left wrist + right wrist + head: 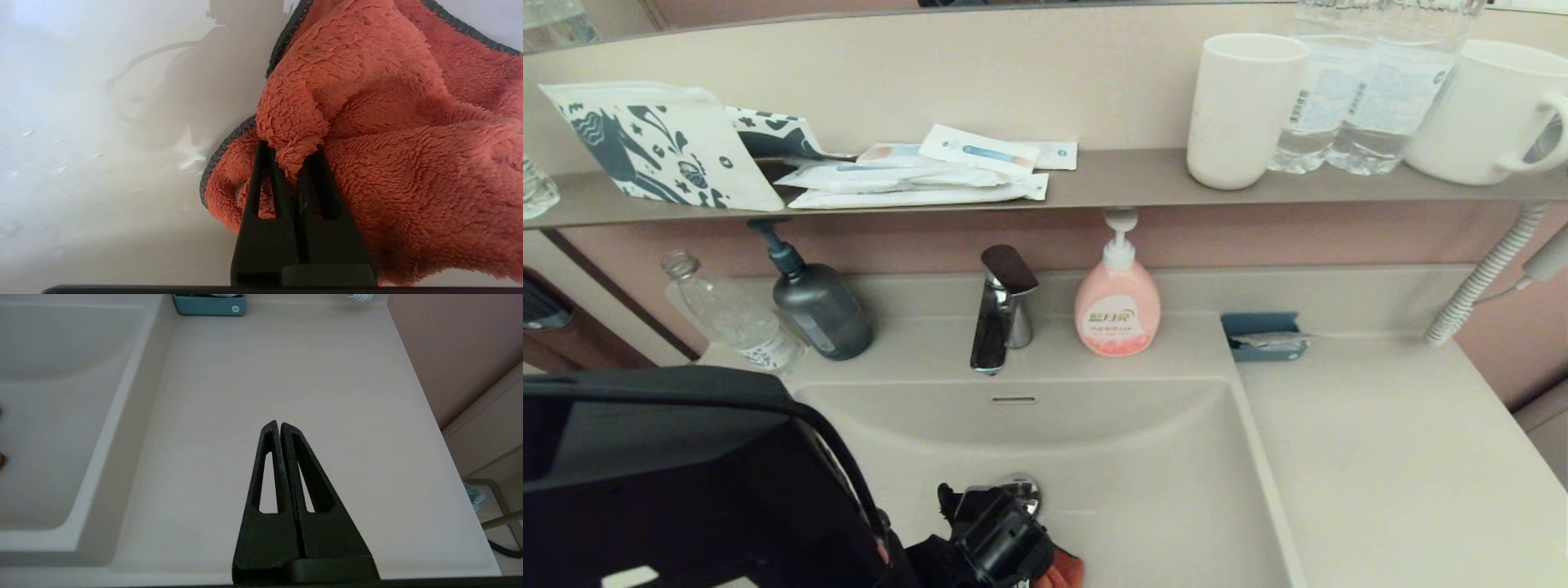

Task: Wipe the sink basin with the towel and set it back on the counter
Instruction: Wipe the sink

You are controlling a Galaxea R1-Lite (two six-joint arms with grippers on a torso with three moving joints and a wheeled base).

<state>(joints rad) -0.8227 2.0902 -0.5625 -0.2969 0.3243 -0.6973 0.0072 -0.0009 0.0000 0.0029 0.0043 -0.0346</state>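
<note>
My left gripper [289,149] is shut on a fold of the orange-red terry towel [408,155], which is bunched against the wet floor of the beige sink basin [102,163]. From the head view, the left arm reaches down into the sink basin [1160,457] close to the chrome drain plug [1025,490], and a corner of the towel [1062,572] shows under the wrist. My right gripper [279,424] is shut on nothing and hangs over the beige counter [306,375], right of the basin.
A chrome faucet [1001,314], a pink soap pump [1117,304], a dark pump bottle [818,306] and a clear bottle [731,314] stand behind the basin. A teal dish [1264,335] sits at the counter's back corner. The shelf [1119,184] above carries cups and packets.
</note>
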